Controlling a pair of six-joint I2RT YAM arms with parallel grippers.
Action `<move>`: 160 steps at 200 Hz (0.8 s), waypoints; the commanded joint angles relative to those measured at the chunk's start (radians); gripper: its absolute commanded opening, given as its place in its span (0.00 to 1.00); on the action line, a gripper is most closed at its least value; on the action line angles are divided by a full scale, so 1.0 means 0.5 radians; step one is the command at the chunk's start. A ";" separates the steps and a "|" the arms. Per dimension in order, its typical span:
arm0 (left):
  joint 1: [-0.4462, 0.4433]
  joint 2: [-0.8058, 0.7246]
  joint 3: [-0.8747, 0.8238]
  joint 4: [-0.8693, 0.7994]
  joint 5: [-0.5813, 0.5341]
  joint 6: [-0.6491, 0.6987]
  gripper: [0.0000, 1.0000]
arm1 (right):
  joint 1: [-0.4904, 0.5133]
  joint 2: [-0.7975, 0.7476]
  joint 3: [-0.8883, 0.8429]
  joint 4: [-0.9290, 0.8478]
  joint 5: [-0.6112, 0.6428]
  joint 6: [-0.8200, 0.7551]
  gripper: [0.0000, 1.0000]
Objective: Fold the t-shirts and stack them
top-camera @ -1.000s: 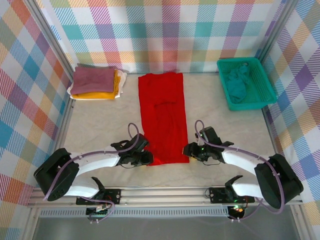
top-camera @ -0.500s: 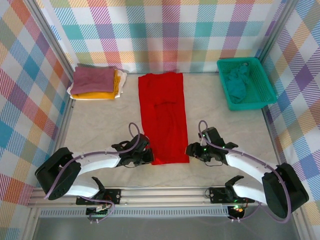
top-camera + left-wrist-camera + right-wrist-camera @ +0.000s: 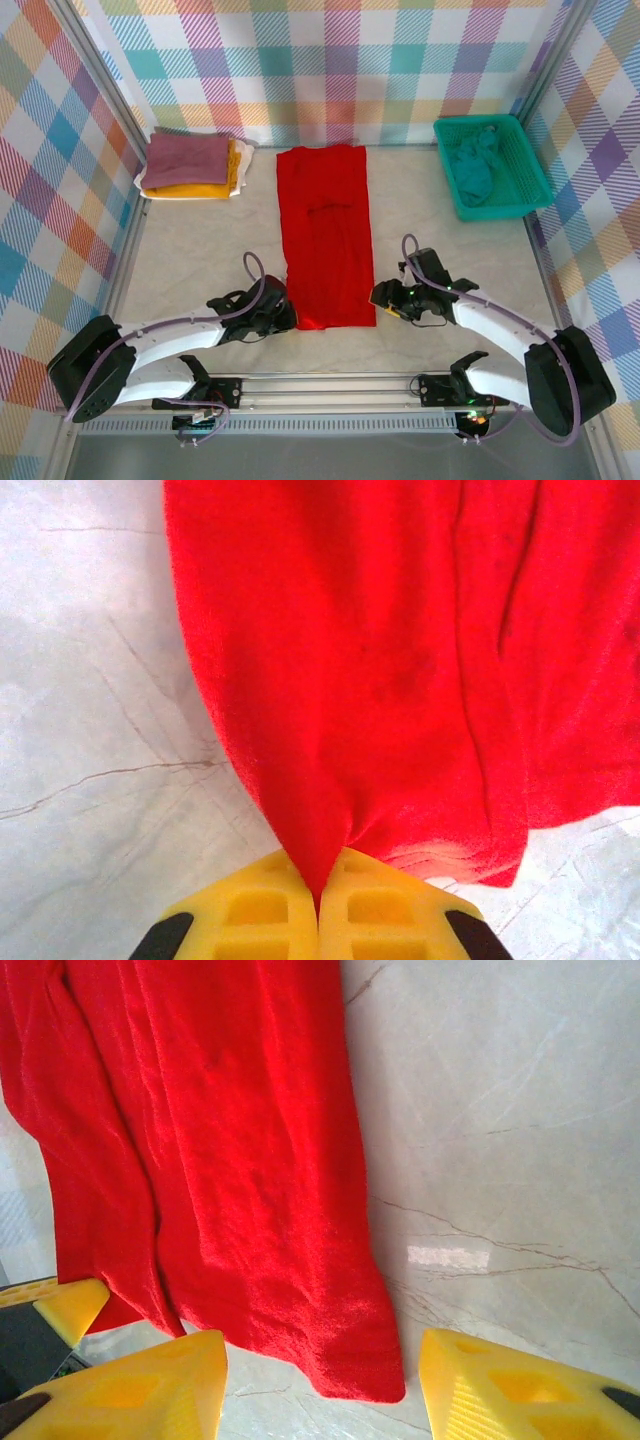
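The bright red cloth t-shirt, folded into a long strip, lies in the middle of the pale marbled table. The left tool is clamped on its near left corner. The right tool stands spread wide at the near right corner, gripping nothing.

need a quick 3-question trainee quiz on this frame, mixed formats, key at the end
1. True or false: the left gripper is shut on the near edge of the red t-shirt.
2. The right gripper is: A) open, with the shirt's corner between its fingers; B) shut on cloth; C) shut on nothing.
3. What colour is the top shirt of the folded stack at the far left?

Key: 1 true. 2 A. 3 dusty mauve.
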 commanded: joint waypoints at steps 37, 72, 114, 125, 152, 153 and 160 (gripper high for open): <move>0.011 -0.097 -0.062 -0.074 -0.065 0.007 0.00 | 0.077 0.262 0.072 0.038 -0.268 0.079 0.51; 0.022 -0.123 -0.099 -0.058 -0.072 0.005 0.00 | 0.108 0.338 0.072 0.148 -0.341 0.095 0.50; 0.028 -0.164 -0.102 -0.067 -0.078 0.014 0.00 | 0.167 0.433 0.110 0.099 -0.267 0.103 0.46; 0.032 -0.178 -0.102 -0.078 -0.084 0.016 0.00 | 0.167 0.446 0.105 0.087 -0.250 0.101 0.46; 0.037 -0.218 -0.121 -0.089 -0.090 0.013 0.00 | 0.212 0.508 0.131 0.121 -0.322 0.081 0.41; 0.036 -0.220 -0.122 -0.089 -0.092 0.013 0.00 | 0.216 0.510 0.132 0.121 -0.322 0.080 0.40; 0.038 -0.229 -0.127 -0.089 -0.092 0.011 0.00 | 0.238 0.523 0.139 0.121 -0.322 0.084 0.38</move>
